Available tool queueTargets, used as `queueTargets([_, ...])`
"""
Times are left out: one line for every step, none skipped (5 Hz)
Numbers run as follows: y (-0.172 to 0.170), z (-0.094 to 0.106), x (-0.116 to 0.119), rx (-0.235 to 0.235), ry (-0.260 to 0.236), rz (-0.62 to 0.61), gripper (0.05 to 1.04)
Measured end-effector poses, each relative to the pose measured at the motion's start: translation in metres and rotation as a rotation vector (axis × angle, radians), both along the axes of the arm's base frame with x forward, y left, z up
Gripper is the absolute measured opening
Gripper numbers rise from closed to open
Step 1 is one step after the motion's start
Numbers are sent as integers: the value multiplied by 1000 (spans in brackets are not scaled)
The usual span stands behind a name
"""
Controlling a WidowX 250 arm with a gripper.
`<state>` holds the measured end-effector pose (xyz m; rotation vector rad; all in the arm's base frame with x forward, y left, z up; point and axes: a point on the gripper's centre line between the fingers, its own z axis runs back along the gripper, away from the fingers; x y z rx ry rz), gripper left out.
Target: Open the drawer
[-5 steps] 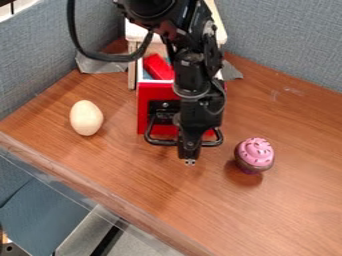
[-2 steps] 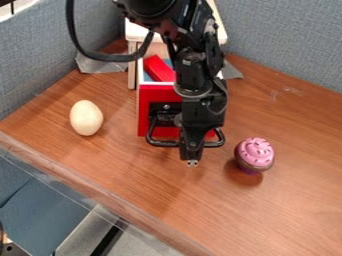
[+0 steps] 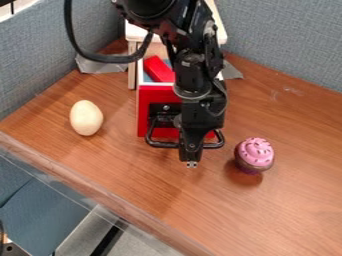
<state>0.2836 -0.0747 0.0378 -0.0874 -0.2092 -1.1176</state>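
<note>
Taking twelve o'clock as the view's top, on the table (image 3: 133, 180) the egg (image 3: 86, 118) lies at nine from the front of the drawer (image 3: 147, 110), the cupcake (image 3: 254, 154) at four. The cabinet (image 3: 136, 32) stands at twelve, the drawer jutting from it toward six. A block (image 3: 159, 69) lies in the drawer. The hand (image 3: 192, 164) hangs at six, before the drawer.

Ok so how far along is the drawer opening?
The drawer looks largely done: it stands pulled out, the red block inside exposed. The gripper is at the black handle. Probably only backing away is left.
</note>
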Motion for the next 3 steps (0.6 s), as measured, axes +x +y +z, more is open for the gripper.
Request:
queueTargets([-9,5,-3,-16,-4,-37,421])
queueTargets([-9,10,3,-14,-19,-30,736])
queueTargets([-2,18,12,-22,-24,9,989])
